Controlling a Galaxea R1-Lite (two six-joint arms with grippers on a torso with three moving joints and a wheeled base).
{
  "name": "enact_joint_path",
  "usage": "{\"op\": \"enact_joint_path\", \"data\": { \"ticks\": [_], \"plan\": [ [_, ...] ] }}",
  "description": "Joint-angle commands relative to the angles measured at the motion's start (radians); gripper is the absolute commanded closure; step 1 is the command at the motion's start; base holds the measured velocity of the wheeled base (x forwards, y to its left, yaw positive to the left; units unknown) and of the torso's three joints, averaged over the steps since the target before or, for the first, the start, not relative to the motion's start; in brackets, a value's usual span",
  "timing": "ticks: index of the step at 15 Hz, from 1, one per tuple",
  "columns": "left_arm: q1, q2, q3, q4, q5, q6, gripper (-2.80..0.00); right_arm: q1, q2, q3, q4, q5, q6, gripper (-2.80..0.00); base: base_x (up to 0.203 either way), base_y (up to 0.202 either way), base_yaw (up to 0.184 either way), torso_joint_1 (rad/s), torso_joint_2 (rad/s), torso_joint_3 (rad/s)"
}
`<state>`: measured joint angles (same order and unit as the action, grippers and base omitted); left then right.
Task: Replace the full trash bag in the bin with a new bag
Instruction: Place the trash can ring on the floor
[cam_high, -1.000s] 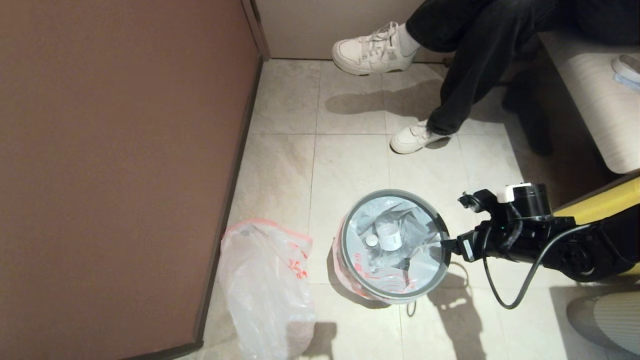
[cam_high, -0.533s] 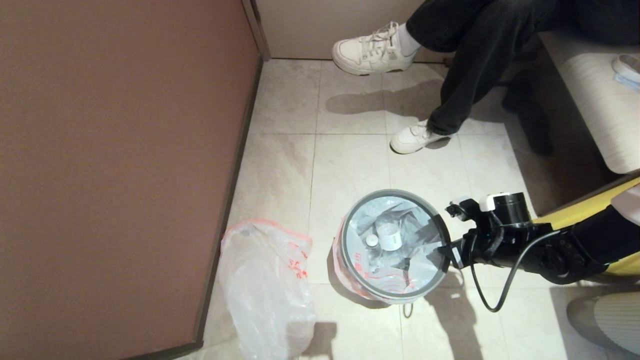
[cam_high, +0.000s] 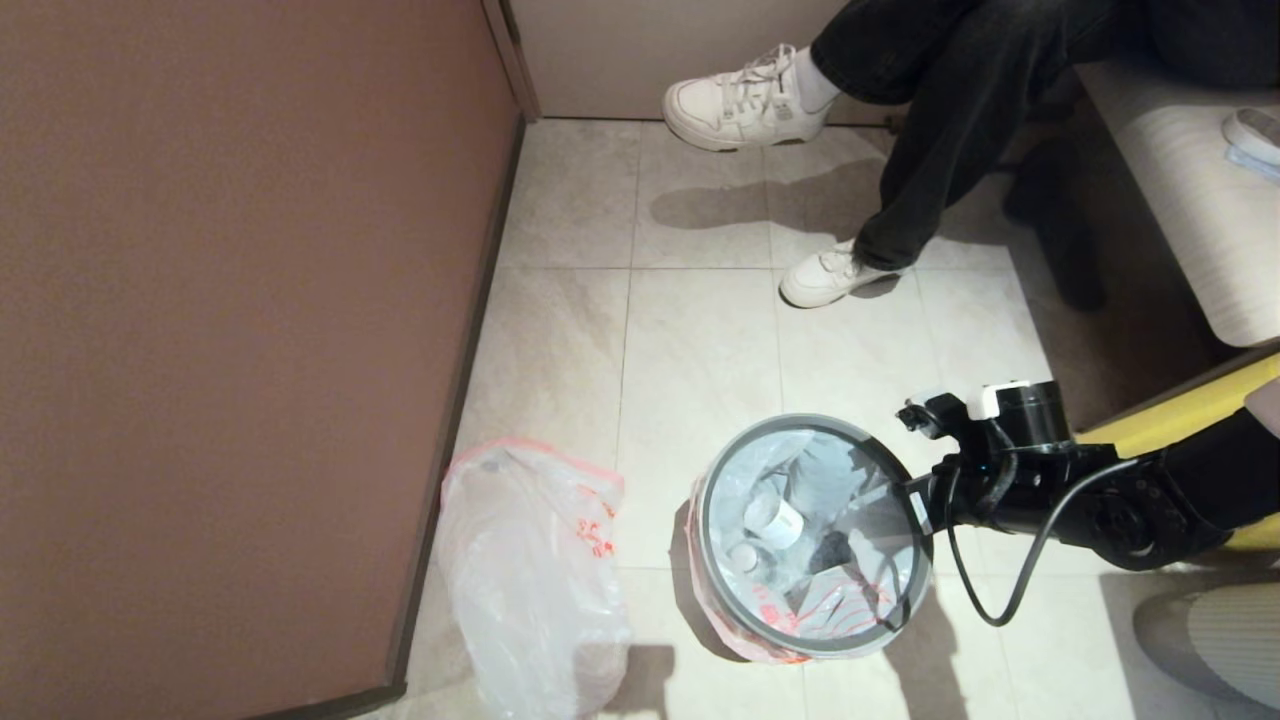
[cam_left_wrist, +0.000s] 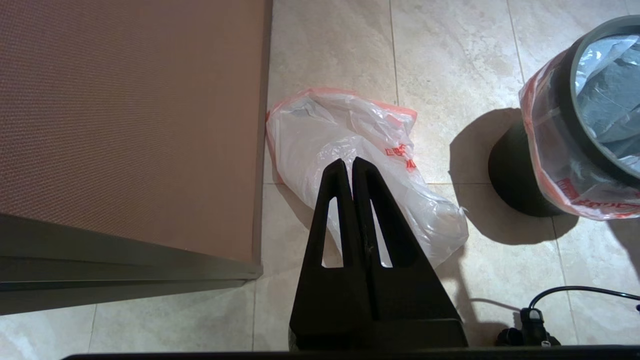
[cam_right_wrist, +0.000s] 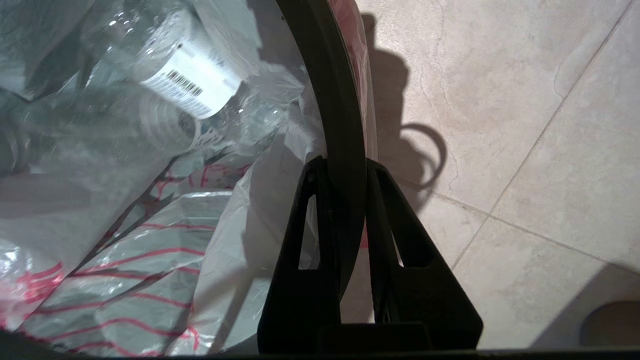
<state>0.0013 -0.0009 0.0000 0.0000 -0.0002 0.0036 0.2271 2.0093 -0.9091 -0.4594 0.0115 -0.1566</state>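
Observation:
The bin (cam_high: 703, 520), a small dark tub with a grey hoop rim, stands on the tiled floor at centre right. The full trash bag (cam_high: 850, 590) lines it, its pink-edged film folded over the rim, with clear plastic bottles inside, one with a white label. My right gripper (cam_high: 915, 495) is shut on the right side of the rim (cam_right_wrist: 325, 75), one finger inside and one outside (cam_right_wrist: 342, 167). The new bag (cam_high: 530, 580) lies flat on the floor to the left, by the wall. My left gripper (cam_left_wrist: 352, 165) hovers shut and empty above the new bag (cam_left_wrist: 325, 125); the bin (cam_left_wrist: 515, 175) is off to its side.
A seated person's legs and white sneakers (cam_high: 745, 95) (cam_high: 825, 275) are beyond the bin. A brown wall panel (cam_high: 230, 300) runs along the left. A cushioned bench (cam_high: 1190, 200) is at the right. My right arm's cable (cam_high: 1000, 600) hangs near the bin.
My right gripper has closed on the bin's rim. The bin has shifted toward me and slightly right, and its rim looks larger, as if raised or tipped. The contents have shifted.

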Motion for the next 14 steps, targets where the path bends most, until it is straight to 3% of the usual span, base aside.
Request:
{"op": "enact_joint_path", "data": {
  "ticks": [1, 10, 14],
  "plan": [
    [0.000, 0.001, 0.000, 0.000, -0.001, -0.001, 0.00, 0.008, -0.047, 0.016, -0.002, 0.001, -0.001, 0.00, 0.000, 0.000, 0.000, 0.000, 0.00, 0.000],
    [0.000, 0.001, 0.000, 0.000, 0.000, -0.001, 0.00, 0.014, -0.084, 0.026, -0.005, -0.037, 0.004, 0.00, 0.000, 0.000, 0.000, 0.000, 0.00, 0.000],
    [0.000, 0.001, 0.000, 0.000, 0.000, -0.001, 0.00, 0.010, -0.106, 0.012, -0.010, -0.041, 0.172, 0.00, 0.000, 0.000, 0.000, 0.000, 0.00, 0.000]
  ]
}}
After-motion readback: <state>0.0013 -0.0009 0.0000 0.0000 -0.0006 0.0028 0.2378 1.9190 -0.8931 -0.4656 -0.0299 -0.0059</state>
